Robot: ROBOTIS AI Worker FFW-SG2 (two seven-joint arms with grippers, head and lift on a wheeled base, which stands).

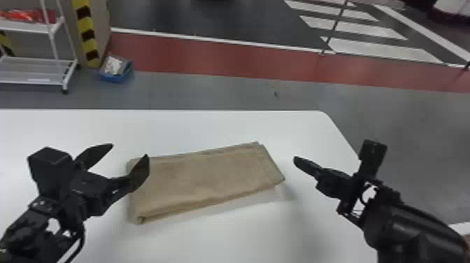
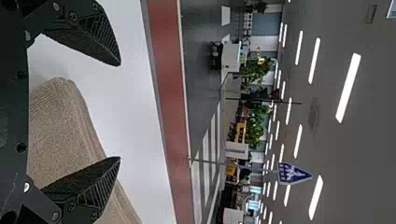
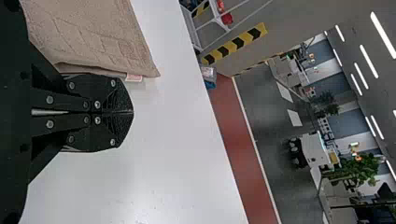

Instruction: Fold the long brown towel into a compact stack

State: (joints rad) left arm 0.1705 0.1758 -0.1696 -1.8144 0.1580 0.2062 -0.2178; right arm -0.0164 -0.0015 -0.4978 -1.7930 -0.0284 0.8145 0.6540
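Head view: my L gripper [image 1: 130, 150] is at the towel's L end, fingers spread wide, nothing betw. them. One finger overlaps the towel in this view; can't tell if it touches. My R gripper [image 1: 296, 160] is off the towel's R end, over the tbl., fingers closed, a gap of bare tbl. betw. tips & cloth. Brown towel [image 1: 206, 178] lies flat on the white tbl. [image 1: 244, 237], folded to a rough rectangle, long sides running L-R at a slight slant, R end farther from me. Layers show along the near long edge. Bkgd: white rack [image 1: 21, 26] far L, yellow/blk striped post [image 1: 85, 31] next to it, blue box [image 1: 117, 77] on the flr. by the post, red flr. strip [image 1: 209, 56] beyond the tbl.

L wrist view: L gripper [image 2: 119, 111] wide open, ridged pads well apart, no cloth pinched. Towel shows past the fingers, stacked layers at its edge. Bkgd: blue triangular sign [image 2: 293, 174], plants [image 2: 256, 126], clg. lights [image 2: 348, 88].

R wrist view: R gripper [image 3: 132, 112] fully closed, tips meeting, no cloth seen in grip. Towel corner w/ small tag [image 3: 134, 77] is just beside the fingers; can't tell re contact
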